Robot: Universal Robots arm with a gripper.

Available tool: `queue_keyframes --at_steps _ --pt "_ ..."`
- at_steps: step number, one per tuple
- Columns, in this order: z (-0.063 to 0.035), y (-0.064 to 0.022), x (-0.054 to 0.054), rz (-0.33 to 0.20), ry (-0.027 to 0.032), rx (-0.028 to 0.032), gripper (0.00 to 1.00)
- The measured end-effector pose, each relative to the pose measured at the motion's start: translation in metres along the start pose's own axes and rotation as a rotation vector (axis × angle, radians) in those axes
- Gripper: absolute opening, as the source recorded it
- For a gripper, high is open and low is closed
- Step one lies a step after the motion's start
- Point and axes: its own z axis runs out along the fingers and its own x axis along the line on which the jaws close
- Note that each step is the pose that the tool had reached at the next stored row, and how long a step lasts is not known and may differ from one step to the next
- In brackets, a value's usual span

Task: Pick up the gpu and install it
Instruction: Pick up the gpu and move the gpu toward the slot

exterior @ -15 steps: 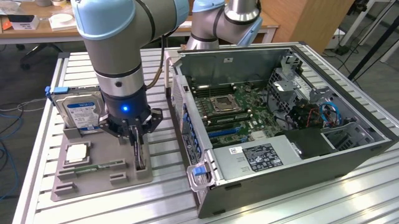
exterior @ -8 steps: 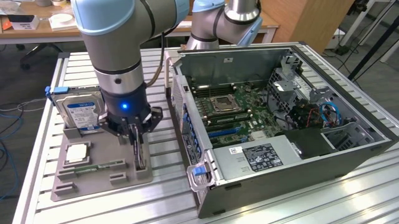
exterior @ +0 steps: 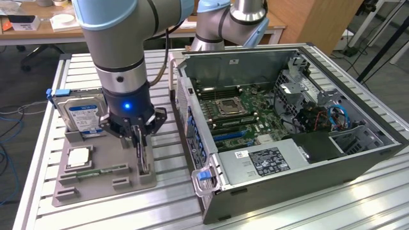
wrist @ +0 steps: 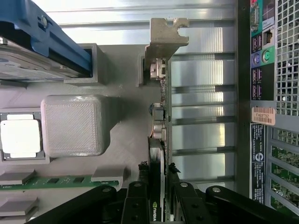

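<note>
The gpu (exterior: 143,160) stands on edge in its slot on the grey parts tray (exterior: 96,190), on the side nearest the computer case. My gripper (exterior: 139,140) comes straight down on it, with a finger against each face of the card, so it is shut on the gpu. In the wrist view the gpu (wrist: 161,121) runs edge-on away from my gripper (wrist: 158,189), and its silver bracket (wrist: 163,39) is at the far end. Black fingers (wrist: 136,200) flank the card's black shroud.
The open computer case (exterior: 357,158) lies at the exterior view's right, motherboard (exterior: 243,115) facing up; its rear ports (wrist: 264,56) are close beside the gpu. The tray also carries a blue-labelled hard drive (exterior: 83,115), a CPU (exterior: 78,157) and a RAM stick (exterior: 96,171).
</note>
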Motion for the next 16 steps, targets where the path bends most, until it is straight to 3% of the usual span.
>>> queue_keyframes --at_steps 16 --pt "-0.0119 -0.0002 0.000 0.001 -0.0006 0.0086 0.26"
